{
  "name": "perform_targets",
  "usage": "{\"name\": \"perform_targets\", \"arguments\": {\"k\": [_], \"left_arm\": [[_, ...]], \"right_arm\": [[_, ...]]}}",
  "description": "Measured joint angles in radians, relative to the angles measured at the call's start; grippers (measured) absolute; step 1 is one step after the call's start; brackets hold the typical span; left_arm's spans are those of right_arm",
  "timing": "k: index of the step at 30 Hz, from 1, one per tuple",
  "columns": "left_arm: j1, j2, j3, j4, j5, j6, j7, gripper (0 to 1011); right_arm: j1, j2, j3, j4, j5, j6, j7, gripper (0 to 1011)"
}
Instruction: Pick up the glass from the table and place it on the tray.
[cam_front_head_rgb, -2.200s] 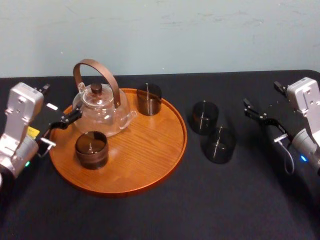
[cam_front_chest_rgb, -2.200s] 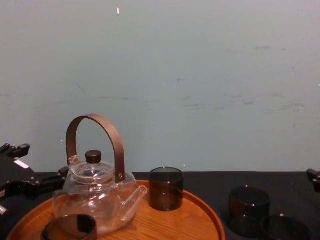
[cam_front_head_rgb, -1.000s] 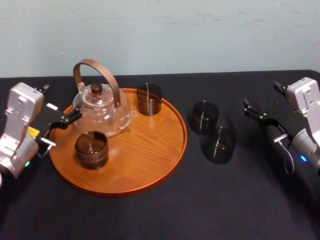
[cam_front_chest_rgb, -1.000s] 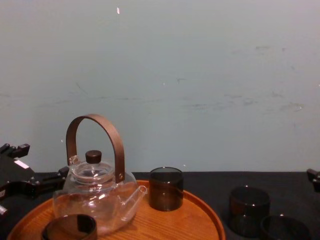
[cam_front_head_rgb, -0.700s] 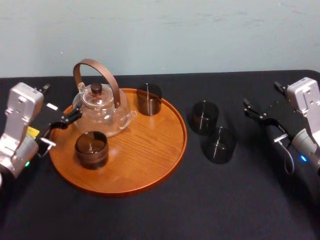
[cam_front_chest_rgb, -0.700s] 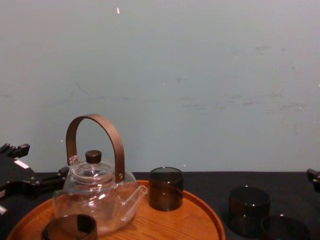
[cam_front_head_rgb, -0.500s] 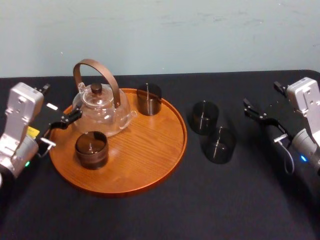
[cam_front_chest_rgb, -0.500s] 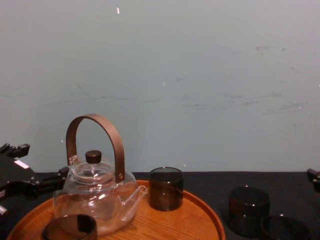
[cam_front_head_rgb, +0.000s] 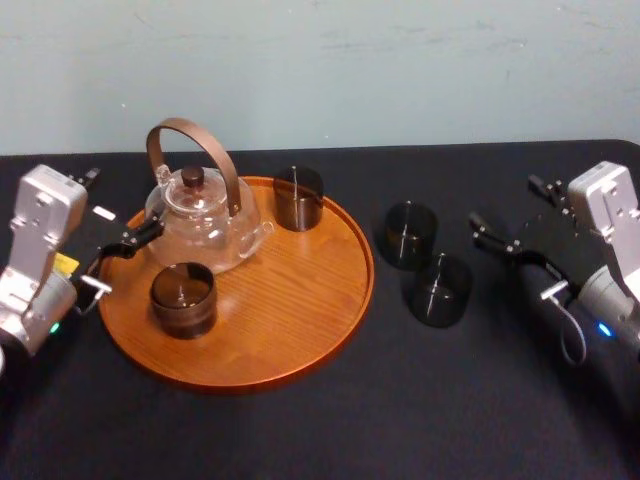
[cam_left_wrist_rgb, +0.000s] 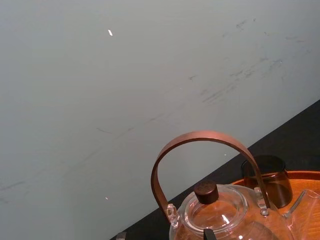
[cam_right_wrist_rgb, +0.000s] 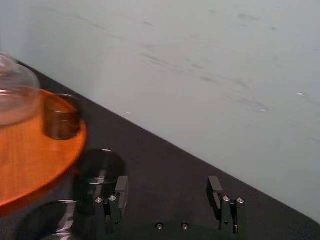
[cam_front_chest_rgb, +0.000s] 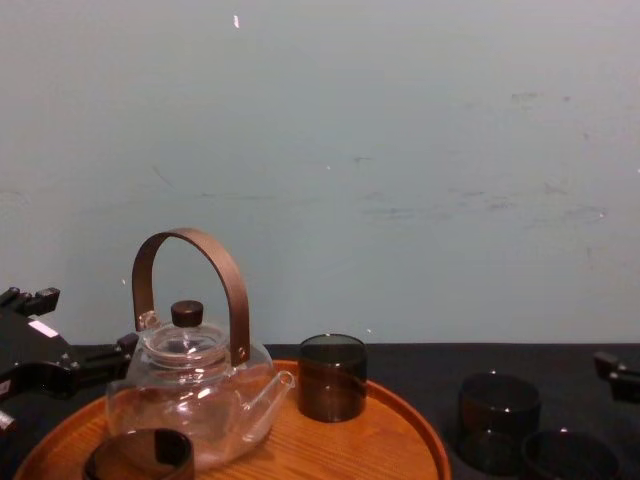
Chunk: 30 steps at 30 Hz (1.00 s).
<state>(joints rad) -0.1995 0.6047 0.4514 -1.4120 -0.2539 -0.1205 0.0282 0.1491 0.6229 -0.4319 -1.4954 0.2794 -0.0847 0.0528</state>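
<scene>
Step in hand, as I judge it: the approach for the pick, w/ no grasp made yet. The right tool (cam_front_head_rgb: 502, 202) hovers over the surface (cam_front_head_rgb: 330, 420), near the right side of the two dark glasses that stand on the black cloth. Its fingers are wide apart and hold nothing, as the right wrist view confirms (cam_right_wrist_rgb: 167, 187).

The far glass (cam_front_head_rgb: 411, 234) and the near glass (cam_front_head_rgb: 437, 290) both stand upright, just beside each other and to the right of the tray (cam_front_head_rgb: 300, 330), not on it. Whether they touch I cannot tell. Which one the tool aims at I also cannot tell; both are approx. equally close.

The tray already carries a teapot (cam_front_head_rgb: 205, 215) and two other glasses (cam_front_head_rgb: 183, 298). Its front-right part is bare wood, so there is room.

The left tool (cam_front_head_rgb: 128, 256) is parked at the tray's left edge, near the teapot, fingers also apart and empty.

Next move, prob.: bring the right tool down around one glass w/o pushing its neighbour, close on the wall, lift it over the low rim and set it on the bare wood. The risk is that the smooth glass slips, or that the second glass gets knocked.
</scene>
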Motion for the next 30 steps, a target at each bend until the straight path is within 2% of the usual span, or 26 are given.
{"name": "perform_targets", "arguments": {"k": [8, 15, 22, 30], "left_arm": [[0.000, 0.000, 0.000, 0.000, 0.000, 0.000, 0.000, 1001], [0.000, 0.000, 0.000, 0.000, 0.000, 0.000, 0.000, 1001], [0.000, 0.000, 0.000, 0.000, 0.000, 0.000, 0.000, 1001], [0.000, 0.000, 0.000, 0.000, 0.000, 0.000, 0.000, 1001]], "right_arm": [[-0.084, 0.023, 0.023, -0.106, 0.024, 0.004, 0.042, 1002], [-0.140, 0.033, 0.036, -0.168, 0.037, -0.003, 0.074, 1002], [-0.169, 0.026, 0.043, -0.182, 0.042, 0.007, 0.099, 1002], [-0.186, 0.011, 0.052, -0.163, 0.065, 0.028, 0.141, 1002]]}}
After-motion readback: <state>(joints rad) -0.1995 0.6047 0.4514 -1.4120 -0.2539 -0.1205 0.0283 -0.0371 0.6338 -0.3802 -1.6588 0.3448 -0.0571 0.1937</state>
